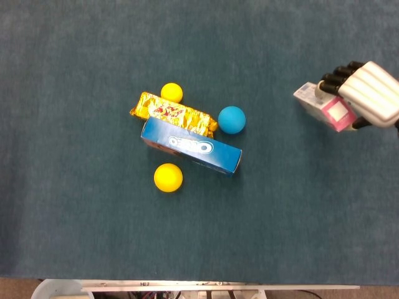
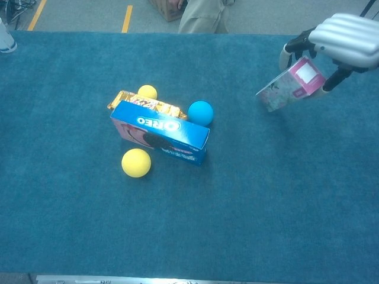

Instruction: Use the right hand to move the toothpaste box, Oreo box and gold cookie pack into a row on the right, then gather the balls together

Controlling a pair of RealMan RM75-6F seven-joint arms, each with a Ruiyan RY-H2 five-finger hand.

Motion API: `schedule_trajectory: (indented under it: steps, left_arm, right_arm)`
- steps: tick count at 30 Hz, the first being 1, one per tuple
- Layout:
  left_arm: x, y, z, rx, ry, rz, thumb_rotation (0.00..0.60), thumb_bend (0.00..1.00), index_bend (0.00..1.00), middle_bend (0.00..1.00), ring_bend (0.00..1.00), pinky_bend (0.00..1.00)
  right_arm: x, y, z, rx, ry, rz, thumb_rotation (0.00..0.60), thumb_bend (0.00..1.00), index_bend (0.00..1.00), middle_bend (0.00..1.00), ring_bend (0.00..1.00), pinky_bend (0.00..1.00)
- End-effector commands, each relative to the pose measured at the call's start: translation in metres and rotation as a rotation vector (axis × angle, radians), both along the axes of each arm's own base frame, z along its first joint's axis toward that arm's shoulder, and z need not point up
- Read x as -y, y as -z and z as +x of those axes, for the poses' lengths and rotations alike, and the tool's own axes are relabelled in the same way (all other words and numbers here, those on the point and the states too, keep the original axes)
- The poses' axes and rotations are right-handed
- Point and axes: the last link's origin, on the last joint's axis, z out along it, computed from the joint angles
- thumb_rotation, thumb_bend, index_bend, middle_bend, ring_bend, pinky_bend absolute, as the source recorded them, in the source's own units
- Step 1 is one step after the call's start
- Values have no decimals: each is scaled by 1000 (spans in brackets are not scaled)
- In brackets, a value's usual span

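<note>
Step one in hand: right hand (image 2: 348, 40) grips the toothpaste box (image 2: 291, 84), tilted, lifted at far right; next, I judge, lower it flat there to start the row.

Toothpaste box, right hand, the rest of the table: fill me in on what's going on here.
The right hand holds the toothpaste box tilted above the blue table at the right side. The Oreo box and gold cookie pack lie untouched, bunched together near the middle. A blue ball sits against them, one yellow ball behind the pack and another yellow ball in front of the Oreo box. No row is formed yet. The left hand is out of view.
</note>
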Motion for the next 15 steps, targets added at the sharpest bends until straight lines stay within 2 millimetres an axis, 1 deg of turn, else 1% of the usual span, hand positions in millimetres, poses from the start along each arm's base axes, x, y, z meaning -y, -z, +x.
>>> schedule_trajectory:
  steps: [1, 10, 15]
  left_arm:
    - [0, 0, 0, 1, 2, -2, 600, 314, 74, 109, 26, 74]
    - [-1, 2, 0, -2, -2, -7, 600, 314, 73, 109, 26, 74]
    - [-2, 4, 2, 0, 3, -10, 600, 314, 73, 109, 26, 74]
  right_arm:
    - [3, -4, 1, 6, 0, -19, 600, 0, 379, 465, 378, 462]
    - [5, -7, -1, -103, -32, 7, 600, 0, 380, 464, 372, 451]
    - [8, -7, 4, -126, -31, 19, 600, 0, 379, 464, 368, 435]
